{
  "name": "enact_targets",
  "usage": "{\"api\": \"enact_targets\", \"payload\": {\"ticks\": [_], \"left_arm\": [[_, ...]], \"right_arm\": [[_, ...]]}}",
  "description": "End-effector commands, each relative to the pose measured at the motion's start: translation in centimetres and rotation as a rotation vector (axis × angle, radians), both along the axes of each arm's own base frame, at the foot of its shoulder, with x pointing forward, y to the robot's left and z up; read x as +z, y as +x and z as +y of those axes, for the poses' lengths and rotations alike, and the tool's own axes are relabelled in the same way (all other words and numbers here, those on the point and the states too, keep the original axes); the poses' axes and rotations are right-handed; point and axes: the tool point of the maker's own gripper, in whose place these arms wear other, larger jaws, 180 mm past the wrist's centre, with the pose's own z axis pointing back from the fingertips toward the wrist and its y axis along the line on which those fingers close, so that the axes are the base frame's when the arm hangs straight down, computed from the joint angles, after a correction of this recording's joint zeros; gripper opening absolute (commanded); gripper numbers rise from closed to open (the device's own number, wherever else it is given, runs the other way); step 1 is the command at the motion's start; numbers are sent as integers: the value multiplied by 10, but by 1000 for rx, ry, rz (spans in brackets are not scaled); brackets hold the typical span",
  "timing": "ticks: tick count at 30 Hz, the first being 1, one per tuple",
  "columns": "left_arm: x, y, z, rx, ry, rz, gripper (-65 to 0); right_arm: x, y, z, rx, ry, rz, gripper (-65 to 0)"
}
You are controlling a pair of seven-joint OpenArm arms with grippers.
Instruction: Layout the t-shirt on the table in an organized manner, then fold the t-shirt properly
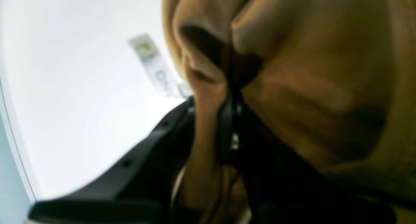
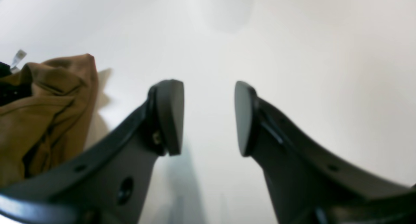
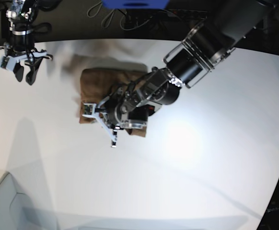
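The t-shirt lies bunched on the tabletop, toward the far side and left of centre in the base view. The left gripper sits over the t-shirt's near edge, its arm reaching in from the far right, with cloth pinched between its jaws. The right gripper hangs above the tabletop at the far left, well apart from the t-shirt, which lies to its left in the right wrist view.

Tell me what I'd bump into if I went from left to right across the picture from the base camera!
right gripper, open and holding nothing → the t-shirt, brown, on the table → left gripper, shut on the t-shirt → the left arm going up to the top right.
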Motion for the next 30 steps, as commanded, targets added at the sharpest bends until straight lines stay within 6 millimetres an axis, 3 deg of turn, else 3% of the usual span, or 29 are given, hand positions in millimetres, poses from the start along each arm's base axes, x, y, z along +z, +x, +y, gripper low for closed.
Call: {"api": "enact_targets", "payload": {"ticks": [1,5,6,13,17,22,26,30], "left_arm": [[6,13,7,9,46,-41,-597],[24,19,1,4,23,-87,-593],[29,24,8,23,37,-105,-575],[63,36,6,53,-6,-182,-370],[71,37,7,48,-19,-205,-333],[114,40,7,26,-83,-314,-330],[155,45,23,101,-198,-383,-331],[189,52,75,304,-329,-431,-334]], "right_arm": [[12,3,-1,7,-13,-45,-391],[12,3,-1,7,-13,-45,-391],[12,3,-1,7,-13,-45,-391],[10,-1,0,9,-13,-34,-391],[10,-2,0,8,-12,-33,-391],[9,-2,1,6,-8,-31,-391],[7,-3,3,0,4,-31,-391],[3,-12,3,-3,3,-13,-391]]}}
